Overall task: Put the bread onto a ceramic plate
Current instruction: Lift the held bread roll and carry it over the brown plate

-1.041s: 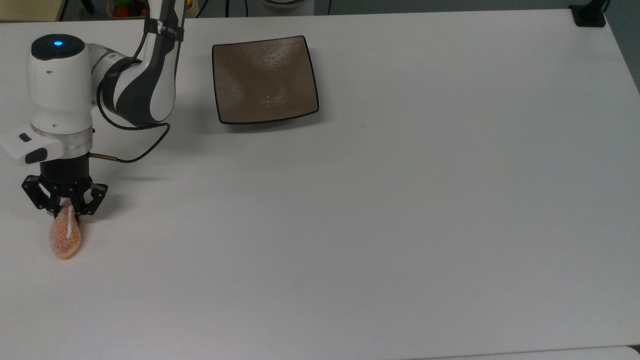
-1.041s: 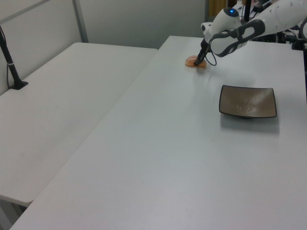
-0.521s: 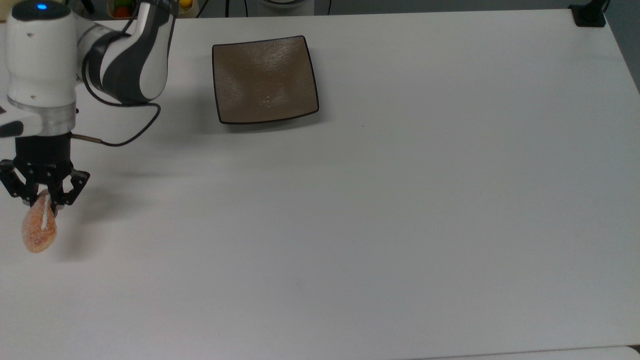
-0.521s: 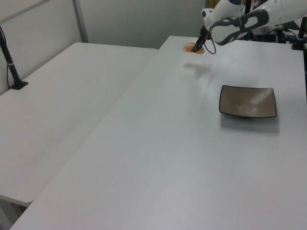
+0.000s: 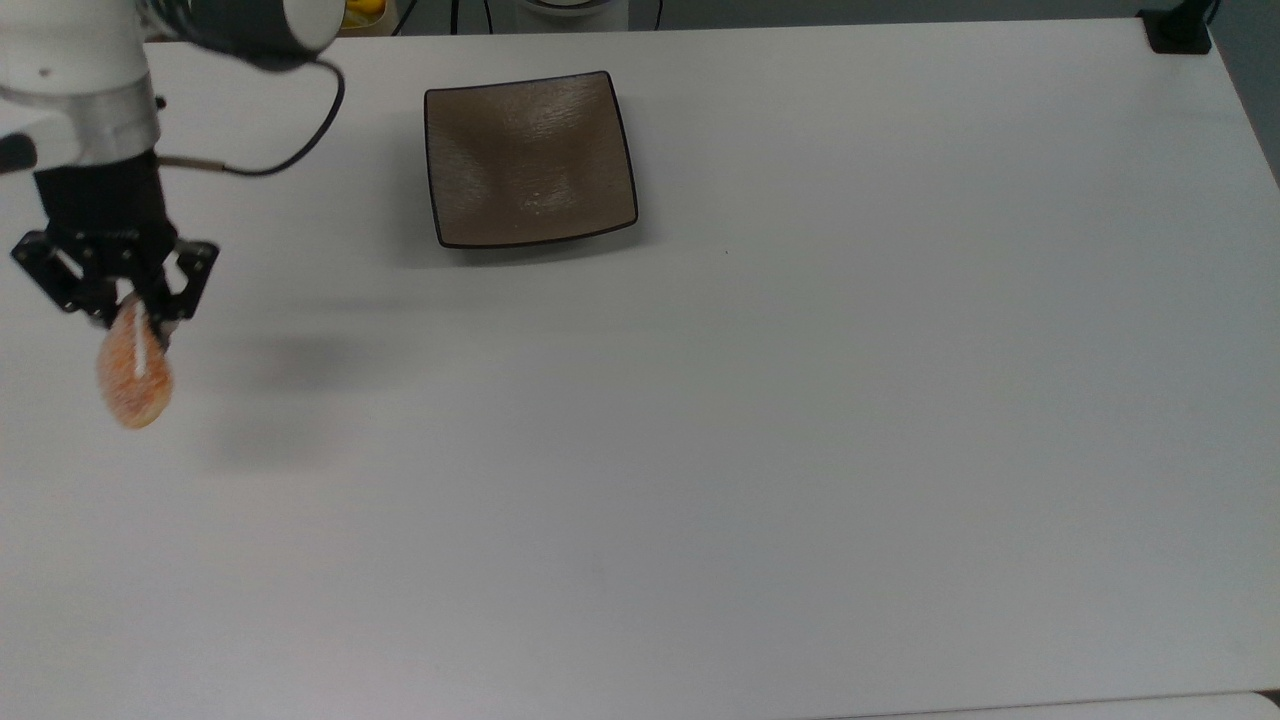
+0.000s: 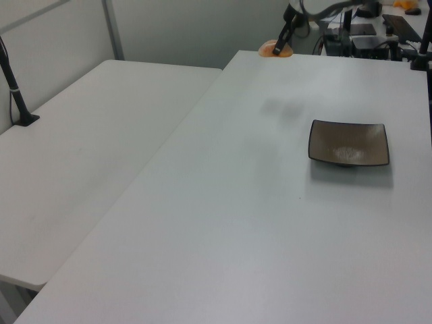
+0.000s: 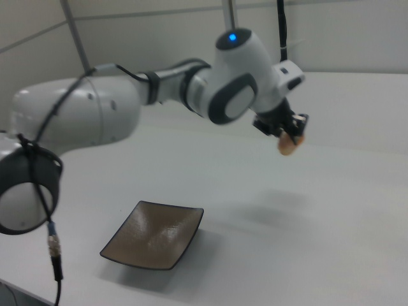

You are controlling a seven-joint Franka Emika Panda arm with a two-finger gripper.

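Observation:
The bread [image 5: 134, 372], a small orange speckled bun with a white stripe, hangs in the air at the top view's left, well above the white table [image 5: 800, 400]. My gripper [image 5: 118, 308] is shut on its upper end. Its shadow falls on the table to the right of it in the top view. The left view has the bread [image 6: 277, 48] held high near the table's far edge, and the right view has it [image 7: 289, 145] under the black fingers. The square brown ceramic plate [image 5: 529, 158] lies empty, up and to the right of the bread in the top view; plate [image 6: 349, 142], plate [image 7: 155, 234].
A second white table [image 6: 88, 135] adjoins on the left view's left. A black clamp [image 5: 1178, 30] sits at the top view's upper right corner. My arm [image 7: 127, 108] reaches past the plate's side in the right view. A bin with coloured items stands beyond the far edge.
The gripper has lifted the bread off the table, higher in each frame. In the top view it swung left, then back right and up. The plate has not moved.

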